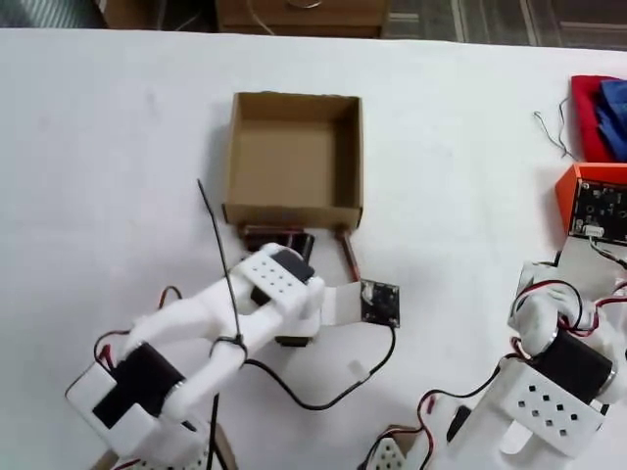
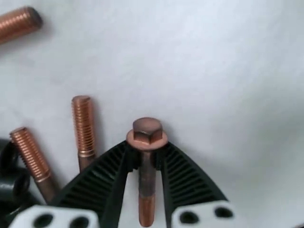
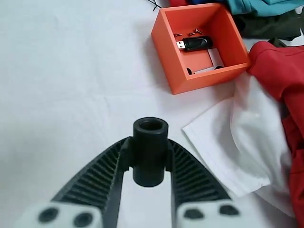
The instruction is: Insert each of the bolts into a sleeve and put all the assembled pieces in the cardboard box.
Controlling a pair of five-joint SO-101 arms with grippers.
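Observation:
My left gripper [image 2: 146, 154] is shut on a copper bolt [image 2: 147, 134], gripping the shank just under the hex head, low over the white table. Two more bolts [image 2: 83, 128] [image 2: 29, 153] lie beside it, a third bolt [image 2: 18, 22] farther off, and a black sleeve [image 2: 10, 176] at the edge. My right gripper [image 3: 150, 147] is shut on a black sleeve [image 3: 150, 130], held upright with its bore facing up. In the high view the open cardboard box [image 1: 294, 162] stands mid-table, the left arm [image 1: 265, 294] just in front of it, with a bolt [image 1: 348, 253] near its front wall.
An orange box [image 3: 199, 45] holding a USB stick and small screws sits ahead of the right gripper. White cloth [image 3: 237, 152] and red cloth [image 3: 280, 76] lie beside it. In the high view, cables trail around the left arm, and the right arm [image 1: 558, 362] is at the lower right.

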